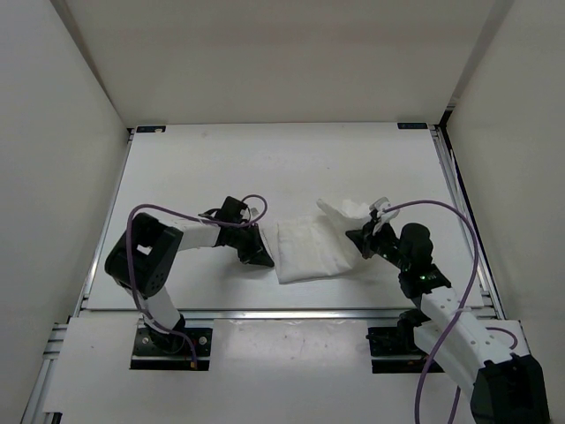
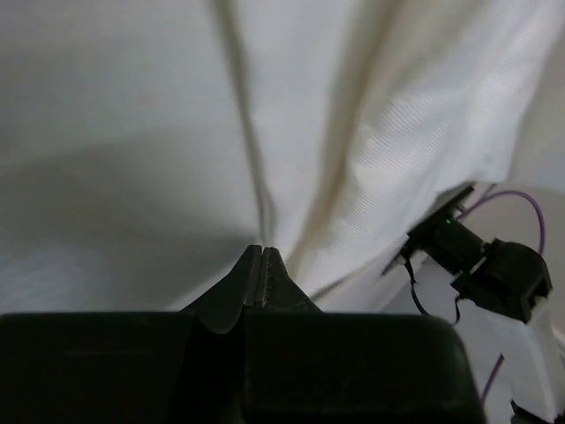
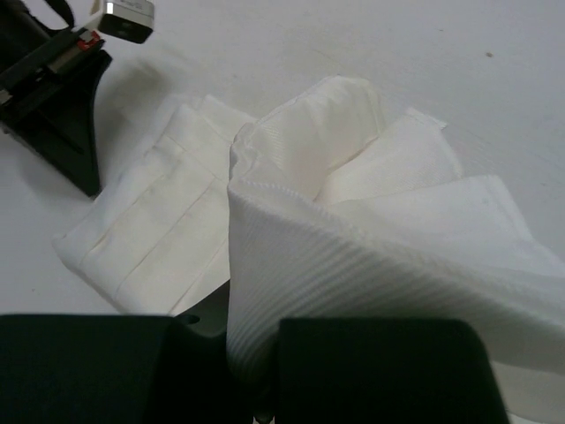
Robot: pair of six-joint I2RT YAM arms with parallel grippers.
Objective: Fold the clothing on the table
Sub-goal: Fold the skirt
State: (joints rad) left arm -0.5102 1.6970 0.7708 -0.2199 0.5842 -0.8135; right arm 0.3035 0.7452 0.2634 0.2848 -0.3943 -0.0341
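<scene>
Clothing: a thin white fabric piece with parallel pleat-like creases [image 1: 305,252], near the middle of the large flat white table [image 1: 265,159], between my two arms. Its left part lies flat; its right part is raised off the surface and curled.
Right gripper: my black two-finger right gripper [image 3: 256,375] is clamped on the raised right edge. The ribbed fabric rises from between my fingers and billows in front of my wrist camera.
Left gripper: my black left gripper [image 1: 259,256] is clenched, tips pressed together, at the clothing's left edge. I cannot tell whether a layer is caught between the tips.
Step, as I judge it: bringing the right side over the left, with the left side anchored.
Risk, slip: the fabric is thin and my bite looks small, so a quick pull could draw it out of my right fingers and drop the flap in a heap.
Risk, drag: if my left tips only sit beside the edge, the whole piece may slide on the smooth table instead of folding.
Risk, crooked fold: the raised part is bunched, not spread, and laid down like that it would crease unevenly.
Risk, collision: my grippers are near each other, and crossing over brings them closer.
</scene>
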